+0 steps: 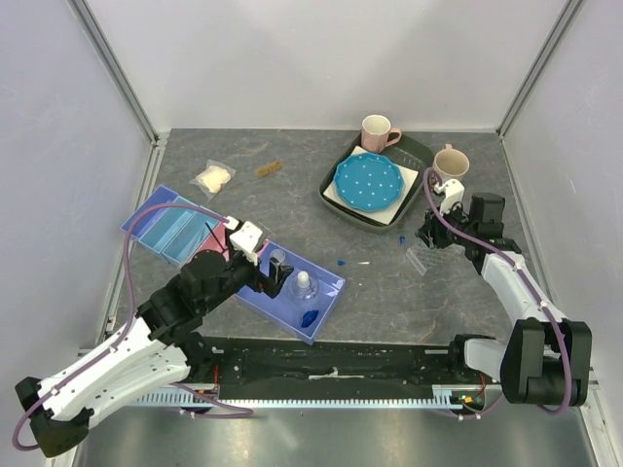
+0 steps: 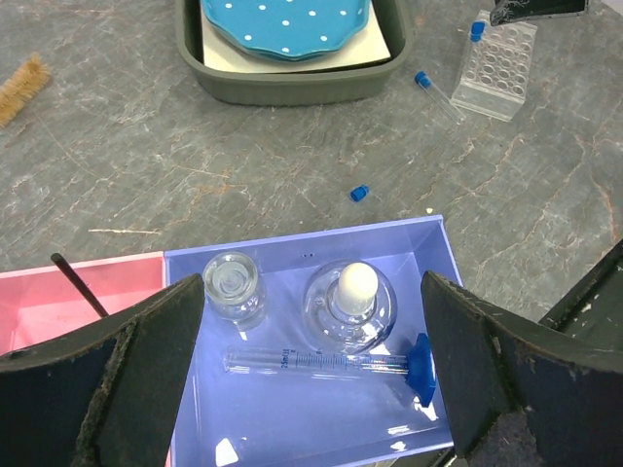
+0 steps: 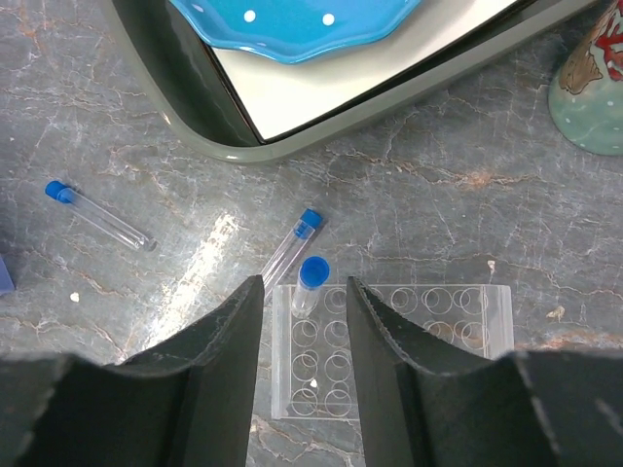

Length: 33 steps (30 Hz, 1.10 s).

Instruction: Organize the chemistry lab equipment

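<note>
Tubes with blue caps hold our attention first: one standing tube (image 3: pixel 310 282) is upright in a corner hole of the clear tube rack (image 3: pixel 419 331). A second tube (image 3: pixel 292 243) lies on the table (image 1: pixel 292 156) against or just beside the rack's far edge, and a third tube (image 3: pixel 97 216) lies well apart to the left. We see the right gripper (image 3: pixel 304 292) poised over the rack with a finger on each side of the standing tube. As far as the wrist view lets us judge, a sliver of gap shows on both sides, so its jaws are narrowly parted and grip nothing. Just beyond the rack sits the grey tray (image 3: pixel 195 107) carrying the blue dotted plate (image 3: pixel 292 19), with a mug (image 3: pixel 594 88) to its right. Across the table, the left gripper (image 2: pixel 311 287) hangs with its jaws spread wide and empty over the blue bin (image 2: pixel 311 428). That bin holds a small clear bottle (image 2: pixel 234 287), a round flask (image 2: pixel 350 306) with a white stopper, and a graduated tube (image 2: pixel 311 362) ending in the blue hexagonal piece (image 2: pixel 421 365). A thin black stick (image 2: pixel 78 284) rests in the adjoining pink compartment (image 2: pixel 39 311). A loose blue cap (image 2: pixel 359 193) lies on the table beyond the bin, and the bag of white wads (image 1: pixel 214 178) and a small brush (image 1: pixel 269 169) lie near the back wall.
</note>
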Each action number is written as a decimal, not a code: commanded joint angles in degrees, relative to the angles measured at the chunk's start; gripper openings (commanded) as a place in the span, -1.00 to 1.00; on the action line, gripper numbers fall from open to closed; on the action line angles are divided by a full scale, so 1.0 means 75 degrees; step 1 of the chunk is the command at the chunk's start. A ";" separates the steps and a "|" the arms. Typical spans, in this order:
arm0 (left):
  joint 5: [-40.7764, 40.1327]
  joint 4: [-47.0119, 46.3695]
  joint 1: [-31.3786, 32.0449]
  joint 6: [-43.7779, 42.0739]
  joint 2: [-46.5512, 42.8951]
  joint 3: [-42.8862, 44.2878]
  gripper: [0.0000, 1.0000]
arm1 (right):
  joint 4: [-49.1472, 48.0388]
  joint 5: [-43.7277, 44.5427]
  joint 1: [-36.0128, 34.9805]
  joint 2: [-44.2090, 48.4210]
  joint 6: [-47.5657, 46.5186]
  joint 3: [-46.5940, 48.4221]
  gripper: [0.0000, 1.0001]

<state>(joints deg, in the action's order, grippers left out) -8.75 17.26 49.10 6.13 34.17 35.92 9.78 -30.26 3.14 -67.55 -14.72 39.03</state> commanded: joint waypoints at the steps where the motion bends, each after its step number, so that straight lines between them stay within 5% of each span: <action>1: 0.0684 -0.0366 -0.0031 -0.0115 0.0037 -0.0055 0.97 | 0.0020 -0.0663 0.0132 0.0404 -0.0181 0.0117 -0.01; 7: 0.2475 -0.0357 -0.0020 0.0272 0.1289 0.0459 0.88 | 0.0278 -0.1308 0.0355 0.0815 -0.0439 0.0199 0.20; 12: 0.3276 0.0276 0.0179 -0.0276 0.3245 0.2005 0.76 | 0.0547 -0.1706 0.0613 0.1061 -0.0615 0.0328 0.39; 23: 0.2328 0.2924 0.0789 -0.1602 0.8703 0.6138 0.72 | 0.0817 -0.2538 0.1795 0.1483 -0.0323 0.0644 0.67; 33: 0.1333 0.4039 0.0941 -0.2996 1.1519 0.8580 0.52 | 0.0922 -0.3172 0.2335 0.1553 -0.0076 0.0738 0.69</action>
<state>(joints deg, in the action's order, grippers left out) 5.72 43.20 55.81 -8.38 115.85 95.04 17.26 -50.11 19.81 -56.97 -16.08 42.19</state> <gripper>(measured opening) 0.789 0.841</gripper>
